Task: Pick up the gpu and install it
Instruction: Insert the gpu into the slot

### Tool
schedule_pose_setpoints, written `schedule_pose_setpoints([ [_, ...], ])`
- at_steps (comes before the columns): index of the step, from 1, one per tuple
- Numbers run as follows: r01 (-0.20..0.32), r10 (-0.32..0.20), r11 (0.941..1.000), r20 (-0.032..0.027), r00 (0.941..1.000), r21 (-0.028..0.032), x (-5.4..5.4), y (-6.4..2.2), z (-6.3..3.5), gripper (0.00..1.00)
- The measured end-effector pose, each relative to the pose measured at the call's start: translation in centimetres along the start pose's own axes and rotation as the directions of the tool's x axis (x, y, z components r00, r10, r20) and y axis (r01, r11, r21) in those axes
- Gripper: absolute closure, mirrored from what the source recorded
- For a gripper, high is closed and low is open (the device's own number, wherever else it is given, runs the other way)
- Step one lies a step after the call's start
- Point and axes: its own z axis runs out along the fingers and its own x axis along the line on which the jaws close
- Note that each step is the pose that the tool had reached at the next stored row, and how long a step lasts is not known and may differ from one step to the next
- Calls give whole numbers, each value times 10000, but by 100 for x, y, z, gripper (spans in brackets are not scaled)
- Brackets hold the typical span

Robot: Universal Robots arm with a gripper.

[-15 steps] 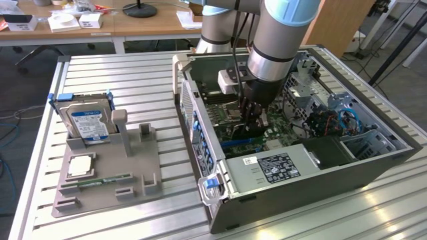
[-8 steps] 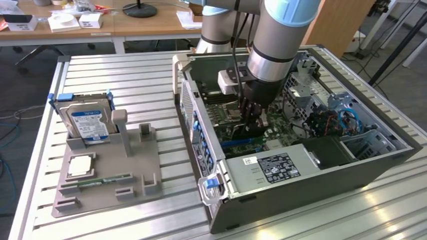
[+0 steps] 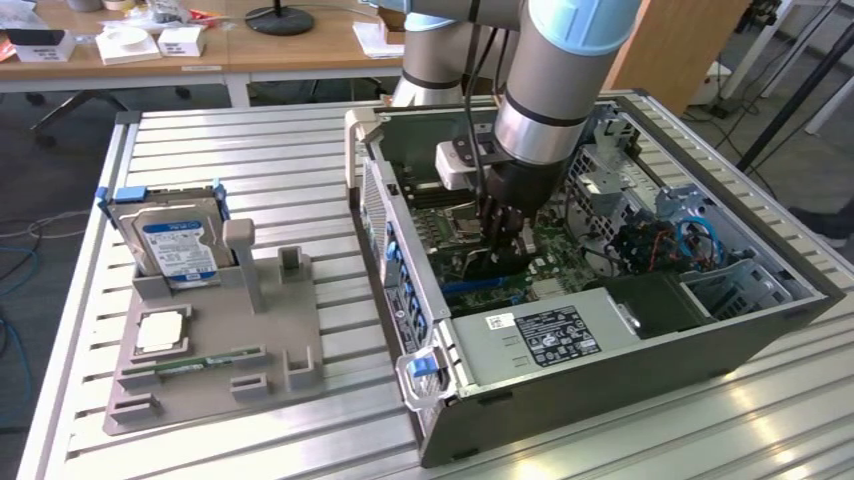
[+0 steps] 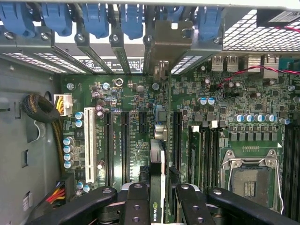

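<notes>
My gripper [image 3: 503, 232] reaches down inside the open computer case [image 3: 747, 330], over the green motherboard [image 4: 126, 93]. In the wrist view the black fingers [image 4: 137, 202] stand on either side of the gpu [image 4: 158, 168], which shows edge-on as a thin dark card with a logo on its near end. My gripper [image 4: 161, 204] is shut on it. The card's silvery metal bracket [image 4: 168, 43] sits up against the case's rear slot openings. The card's lower edge lies along a long black expansion slot [image 4: 177, 140]; whether it is seated in it cannot be told.
Blue slot latches [image 4: 96, 18] line the case's rear wall. An empty CPU socket [image 4: 251, 180] and cable bundles [image 4: 44, 110] flank the slots. The grey power supply [image 3: 547, 335] sits at the case's rear end. On the exterior view's left, a grey fixture [image 3: 214, 340] carries a hard drive [image 3: 178, 247] and a memory stick [image 3: 200, 360].
</notes>
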Motion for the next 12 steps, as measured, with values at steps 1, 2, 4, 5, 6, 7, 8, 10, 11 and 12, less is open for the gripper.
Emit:
schedule_pose_setpoints([
  [1,0,0,10000,0,10000,0,0,0,0,74],
  [2,0,0,10000,-1,10000,0,0,0,0,74],
  [4,0,0,10000,2,10000,1,0,0,4,74],
  [5,0,0,10000,2,10000,1,0,0,4,74],
  [6,0,0,10000,1,10000,1,0,0,4,74],
  [7,0,0,10000,-2,10000,0,0,0,6,74],
  [8,0,0,10000,-2,10000,2,0,0,13,74],
  [10,0,0,10000,-6,10000,1,1,0,14,74],
  [11,0,0,10000,-5,10000,0,0,0,14,74],
  [12,0,0,10000,-6,10000,1,1,1,13,74],
])
